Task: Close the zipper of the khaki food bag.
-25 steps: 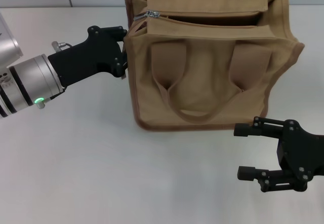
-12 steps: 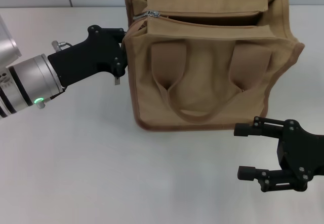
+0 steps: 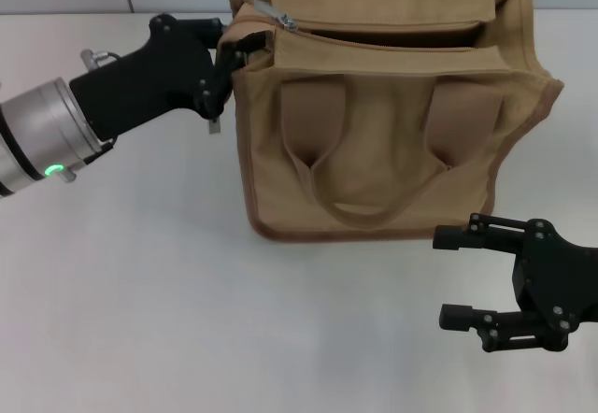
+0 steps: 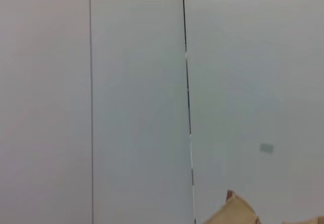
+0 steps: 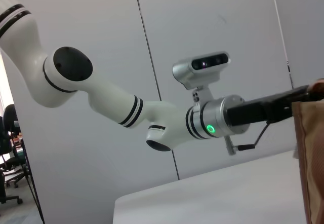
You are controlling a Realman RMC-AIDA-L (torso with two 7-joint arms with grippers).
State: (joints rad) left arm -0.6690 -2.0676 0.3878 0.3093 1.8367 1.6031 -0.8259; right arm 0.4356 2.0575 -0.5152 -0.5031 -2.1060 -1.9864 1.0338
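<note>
While the khaki bag (image 3: 392, 114) stands upright on the white table (image 3: 140, 291), the left gripper (image 3: 235, 53) presses in at its upper left corner, seemingly pinching the fabric there, though I cannot tell how tightly its fingers are closed. My guess is that it is there to steady that end so the zipper (image 3: 374, 37) can be drawn along. The silver slider (image 3: 285, 22) sits just beside that corner, and the track past it gapes open to the far end. Nothing inside the bag shows; its interior is dark. The right gripper (image 3: 458, 277) hangs near the bag's front bottom edge, fingers spread apart and empty.
</note>
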